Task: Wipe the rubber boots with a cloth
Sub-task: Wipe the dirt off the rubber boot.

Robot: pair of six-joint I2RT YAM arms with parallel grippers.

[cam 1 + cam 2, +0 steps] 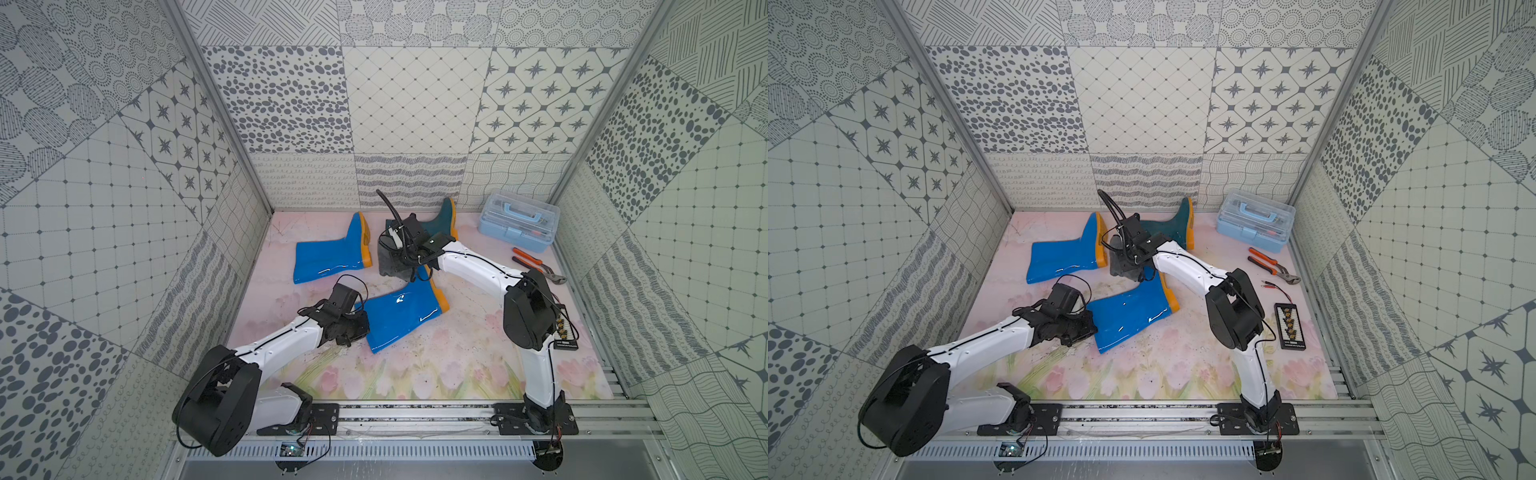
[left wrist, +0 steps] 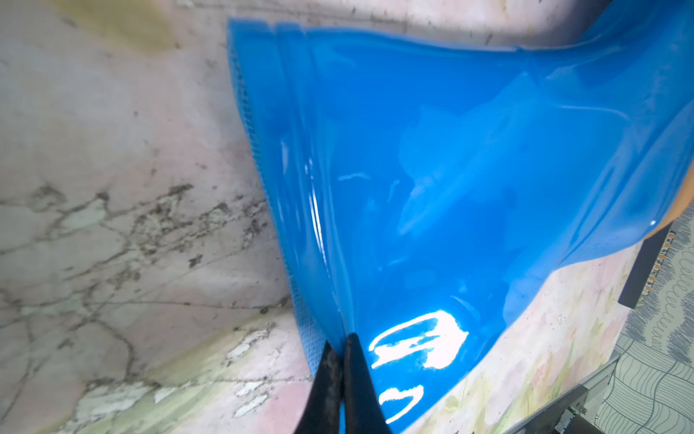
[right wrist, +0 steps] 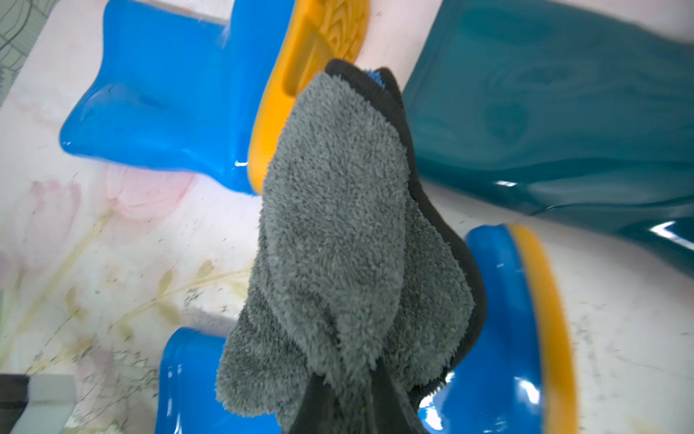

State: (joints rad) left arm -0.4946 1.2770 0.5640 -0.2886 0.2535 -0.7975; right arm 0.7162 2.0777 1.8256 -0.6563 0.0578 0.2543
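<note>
The left gripper is clamped on the open cuff of the near blue boot. This boot lies on its side at the middle of the floral mat, with its orange sole at the end away from the gripper. The left wrist view shows the two dark fingers pressed together on the cuff's rim. Behind and to the left of the near blue boot, the far blue boot also lies on its side, well apart from it, its orange sole facing right. Just behind the near blue boot's toe, the raised right gripper pinches the top of the grey cloth. The cloth hangs down between the far blue boot's sole and the teal boot; whether its lower edge touches anything cannot be told. The teal boot lies behind the near blue boot by the back wall, partly hidden by the right arm's wrist. Further right and behind the near blue boot sits a pale blue toolbox with a clear lid. Orange-handled pliers lie to the near blue boot's right. A black board lies on the mat's right side, seen whole in a top view.
</note>
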